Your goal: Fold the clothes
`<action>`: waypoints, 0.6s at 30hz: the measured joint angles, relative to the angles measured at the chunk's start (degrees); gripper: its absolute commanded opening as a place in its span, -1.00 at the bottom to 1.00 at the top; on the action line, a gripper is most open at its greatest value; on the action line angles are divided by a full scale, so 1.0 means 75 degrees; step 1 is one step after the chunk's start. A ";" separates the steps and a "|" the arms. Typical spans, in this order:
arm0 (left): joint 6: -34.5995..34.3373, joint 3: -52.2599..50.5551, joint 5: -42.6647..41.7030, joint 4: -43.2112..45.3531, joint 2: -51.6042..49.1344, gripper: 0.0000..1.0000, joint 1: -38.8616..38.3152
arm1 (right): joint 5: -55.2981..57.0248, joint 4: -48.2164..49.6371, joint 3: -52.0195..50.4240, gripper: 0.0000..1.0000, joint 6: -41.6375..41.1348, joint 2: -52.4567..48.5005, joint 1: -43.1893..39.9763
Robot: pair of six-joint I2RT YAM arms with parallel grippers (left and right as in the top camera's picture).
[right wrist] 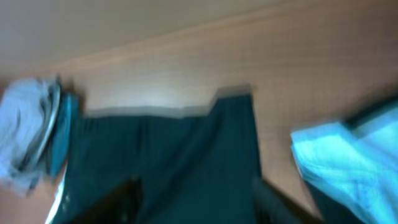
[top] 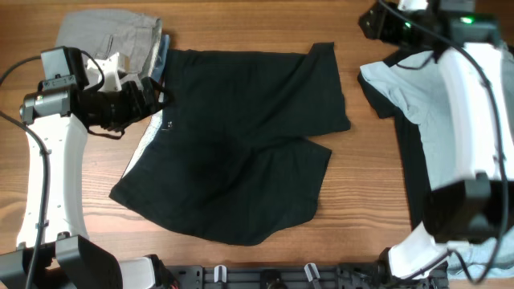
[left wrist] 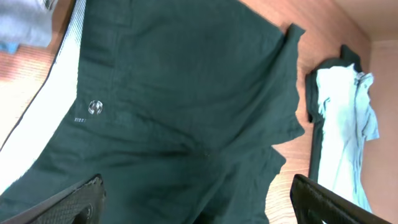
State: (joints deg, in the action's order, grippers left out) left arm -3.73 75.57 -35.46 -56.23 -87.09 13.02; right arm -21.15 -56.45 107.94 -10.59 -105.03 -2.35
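This is a robot lab station. A bare wood-grain bench [top: 377, 201] carries two white robot arms, the left arm [top: 48, 185] at its left edge and the right arm [top: 466, 112] at its right edge. A black rail [top: 265, 277] runs along the near edge. Black shorts [top: 233, 136] lie mid-bench, folded grey clothes [top: 108, 32] at the far left corner, loose garments [top: 401, 88] by the right edge.

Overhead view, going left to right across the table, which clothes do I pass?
Folded grey clothes → black shorts → light blue shirt
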 measured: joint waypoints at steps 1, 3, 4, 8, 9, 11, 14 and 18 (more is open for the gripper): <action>0.0003 0.0003 -0.0041 0.0017 0.0000 0.65 0.0000 | -0.0006 -0.0819 0.0003 0.43 0.0000 0.0154 0.0000; 0.0050 0.0003 -0.0073 0.0085 0.0000 0.67 0.0000 | 0.0087 -0.1708 -0.0385 0.43 0.0003 0.0085 0.0000; 0.0067 0.0003 -0.0082 0.0105 0.0000 0.66 0.0000 | 0.0146 -0.1827 -0.0804 0.41 0.0000 0.0000 0.0000; 0.0108 0.0003 0.0201 0.0169 0.0000 0.68 -0.0306 | 0.0283 -0.0915 -0.3171 0.42 0.0003 -0.0405 0.0000; 0.0119 0.0000 0.0329 0.0169 0.0000 0.67 -0.0463 | 0.0239 -0.0440 -0.3762 0.42 0.0000 -0.0414 0.0000; 0.0149 0.0003 0.0571 0.0227 0.0000 0.68 -0.0787 | 0.0041 0.0469 -0.4523 0.40 0.0003 -0.0455 0.0000; 0.0286 0.0003 0.0947 0.0254 0.0000 0.68 -0.1381 | -0.0187 0.1422 -0.5097 0.17 -0.0117 -0.0472 0.0000; 0.0376 0.0003 0.1399 0.0254 0.0000 0.66 -0.1813 | -0.0323 0.2500 -0.5377 -0.91 -0.0312 -0.0472 0.0000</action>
State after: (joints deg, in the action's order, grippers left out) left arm -0.91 75.59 -24.97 -54.33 -87.09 -0.58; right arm -23.57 -37.69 67.61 -12.93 -108.57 -2.35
